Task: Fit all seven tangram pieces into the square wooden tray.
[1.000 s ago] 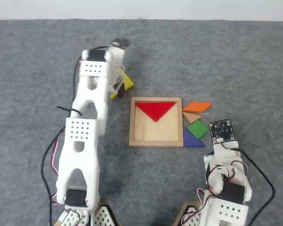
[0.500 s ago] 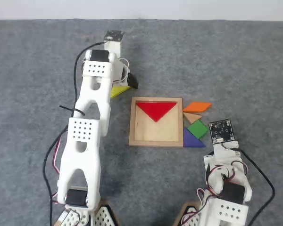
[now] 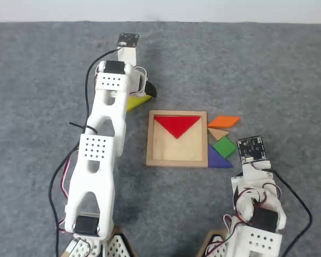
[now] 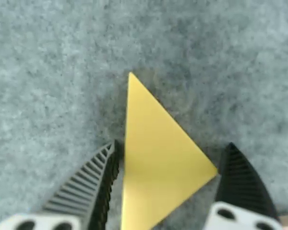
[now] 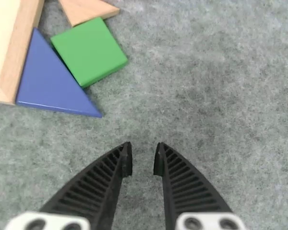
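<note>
The square wooden tray (image 3: 151,140) lies mid-table with a red triangle (image 3: 176,126) in its far half. My left gripper (image 4: 172,145) is beyond the tray's far left corner, open around a yellow triangle (image 4: 153,163), (image 3: 136,101). One finger lies along the triangle's edge and the other is at its opposite corner, low over the carpet. Against the tray's right side lie an orange parallelogram (image 3: 223,121), a tan triangle (image 3: 218,133), a green square (image 3: 223,146) and a blue triangle (image 3: 218,158). My right gripper (image 5: 142,160) is shut on nothing, on the near side of the blue triangle (image 5: 50,86) and green square (image 5: 89,50).
Grey carpet covers the whole table. The left arm's white links (image 3: 96,155) stretch along the tray's left side. The right arm's camera board (image 3: 251,149) sits just right of the loose pieces. Open carpet lies behind and to the far right of the tray.
The left wrist has turned around the yellow triangle, which still lies flat where it was. The right arm has not moved.
</note>
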Controlling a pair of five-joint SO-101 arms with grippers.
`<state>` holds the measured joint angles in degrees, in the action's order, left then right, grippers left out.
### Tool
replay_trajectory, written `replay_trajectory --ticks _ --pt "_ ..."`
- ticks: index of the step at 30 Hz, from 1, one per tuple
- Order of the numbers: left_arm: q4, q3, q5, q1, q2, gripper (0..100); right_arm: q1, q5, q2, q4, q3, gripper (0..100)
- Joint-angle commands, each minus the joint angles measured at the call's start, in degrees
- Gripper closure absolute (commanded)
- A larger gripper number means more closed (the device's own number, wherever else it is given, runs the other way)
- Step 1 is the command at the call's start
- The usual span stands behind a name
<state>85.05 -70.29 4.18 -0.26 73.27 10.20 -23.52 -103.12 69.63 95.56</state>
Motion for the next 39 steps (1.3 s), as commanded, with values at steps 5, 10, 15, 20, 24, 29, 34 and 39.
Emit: replay_trajectory --ticks 5,10,15,20,24,29,34,39 --pt "8.0 -3.6 -5.7 0.5 -0.2 79 -0.3 -0.8 -0.8 -0.3 0.9 90.8" --pt "15.7 -7.1 -9.8 0.5 -0.2 79 -0.3 -0.8 -0.8 -0.3 0.9 90.8" --pt "15.7 -4.4 -13.1 -2.5 -0.3 79 -0.2 -0.8 -0.8 -0.3 0.9 90.8" --pt "15.7 -3.6 -18.3 -8.0 -6.2 79 -0.3 -0.8 -0.8 -0.3 0.9 90.8" --pt "15.7 3.3 -18.6 -13.7 -18.1 79 -0.3 -0.8 -0.8 -0.3 0.9 90.8" --pt "15.7 20.7 -18.5 -17.6 -35.3 79 -0.4 -0.8 -0.8 -0.3 0.9 90.8" --pt "14.2 46.3 -18.3 -15.6 -47.4 79 -0.4 -0.8 -0.8 -0.3 0.9 90.8" --pt "4.5 53.4 -3.1 -15.3 -45.3 74 -0.4 -0.8 -0.8 -0.2 0.9 90.8"
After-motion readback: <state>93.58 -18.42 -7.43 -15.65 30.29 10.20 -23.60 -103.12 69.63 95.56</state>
